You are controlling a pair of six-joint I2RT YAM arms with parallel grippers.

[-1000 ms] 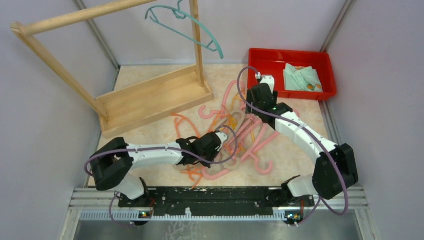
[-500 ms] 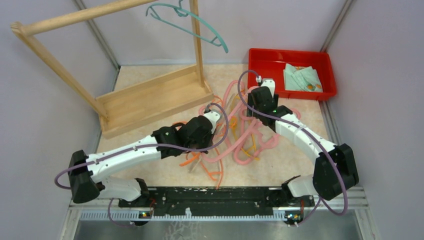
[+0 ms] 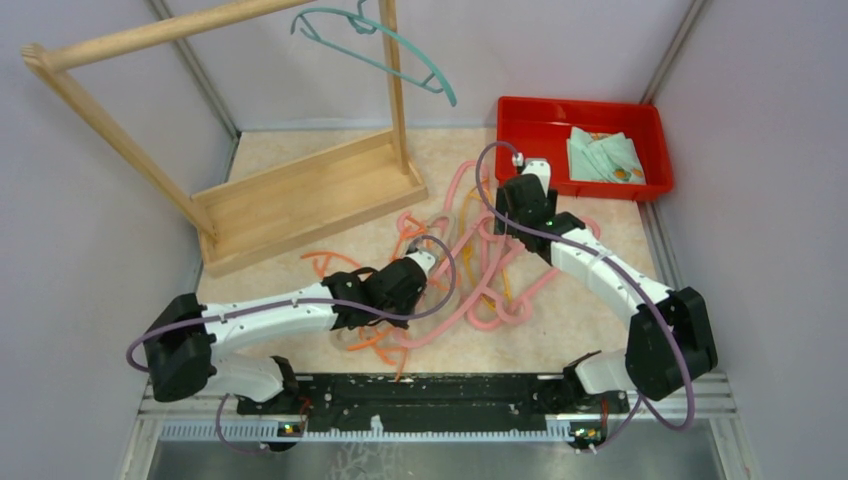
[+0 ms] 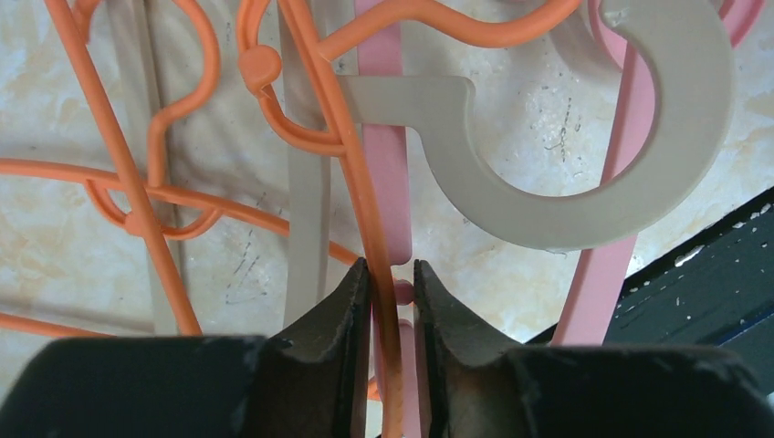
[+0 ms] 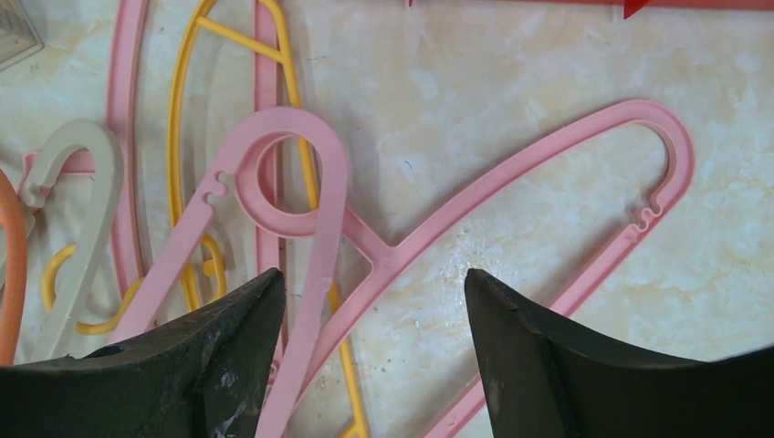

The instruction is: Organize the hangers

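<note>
A tangle of pink, orange, yellow and beige hangers [image 3: 480,270] lies mid-table. One teal hanger [image 3: 385,45] hangs on the wooden rack [image 3: 300,200]. My left gripper [image 3: 420,264] is at the pile's left side. In the left wrist view it [image 4: 388,270] is just opening around a thin orange hanger [image 4: 385,319], with a pink bar [image 4: 383,137] and a beige hook [image 4: 584,210] just beyond. My right gripper [image 3: 533,172] is open above the pile's far right. In the right wrist view it [image 5: 372,274] straddles a pink hanger [image 5: 301,173] without touching it, beside a yellow hanger [image 5: 175,182].
A red tray [image 3: 520,120] with green cloth stands at the back right, and its edge [image 5: 548,3] shows just beyond my right gripper. The rack's base fills the back left. The black rail [image 3: 430,390] runs along the near edge. Purple cables loop over both arms.
My left arm rose a little, and its gripper began to open around the orange hanger. The tangle shifted with it. The teal hanger swung slightly. The right arm barely moved.
</note>
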